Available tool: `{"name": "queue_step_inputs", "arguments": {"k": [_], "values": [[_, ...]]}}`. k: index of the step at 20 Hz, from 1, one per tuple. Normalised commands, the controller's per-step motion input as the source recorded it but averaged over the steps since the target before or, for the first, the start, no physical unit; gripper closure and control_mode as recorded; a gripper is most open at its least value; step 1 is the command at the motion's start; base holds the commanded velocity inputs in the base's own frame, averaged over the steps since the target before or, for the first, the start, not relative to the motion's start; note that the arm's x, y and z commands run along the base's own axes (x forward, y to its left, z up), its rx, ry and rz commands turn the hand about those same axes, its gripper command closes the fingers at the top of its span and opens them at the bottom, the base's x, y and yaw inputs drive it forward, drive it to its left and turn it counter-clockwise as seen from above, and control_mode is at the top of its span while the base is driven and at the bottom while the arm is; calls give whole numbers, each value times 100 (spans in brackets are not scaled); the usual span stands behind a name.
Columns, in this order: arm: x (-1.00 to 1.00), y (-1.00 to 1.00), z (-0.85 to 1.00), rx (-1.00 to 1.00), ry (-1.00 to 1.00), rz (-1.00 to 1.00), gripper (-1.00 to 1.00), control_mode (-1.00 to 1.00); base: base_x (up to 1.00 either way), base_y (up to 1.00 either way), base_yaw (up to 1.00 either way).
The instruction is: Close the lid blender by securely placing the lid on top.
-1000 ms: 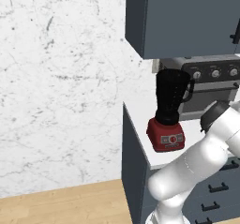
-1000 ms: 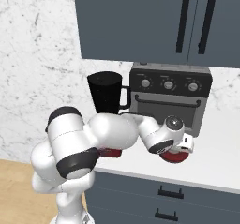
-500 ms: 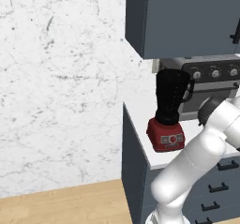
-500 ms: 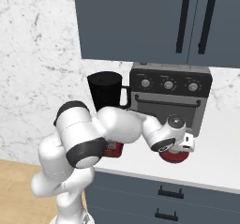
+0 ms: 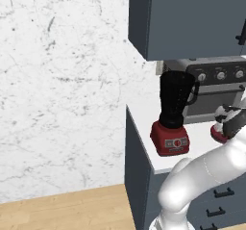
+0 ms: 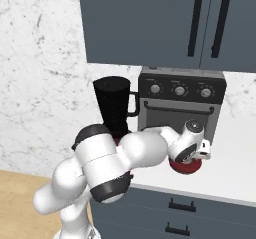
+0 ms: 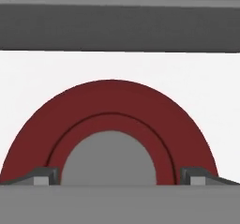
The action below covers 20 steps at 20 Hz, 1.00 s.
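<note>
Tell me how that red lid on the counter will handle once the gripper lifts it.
The lid looks like a rigid, low round disc lying flat on the white counter, so it probably won't flex or tip. Small as it is, it's likely light. The raised grey centre between the gripper fingertips looks smooth and round, so it could slip or twist.
</note>
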Motion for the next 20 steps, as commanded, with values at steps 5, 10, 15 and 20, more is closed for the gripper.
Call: {"name": "queue_step_inputs", "arguments": {"k": [5,10,15,20], "values": [[3,2,-38,0,0,1,100,-100,0,0,0],[-2,18,-56,-3,2,0,100,-100,0,0,0],[-6,29,-52,-3,1,0,100,-100,0,0,0],[-18,33,-45,-2,2,0,100,-100,0,0,0]]}}
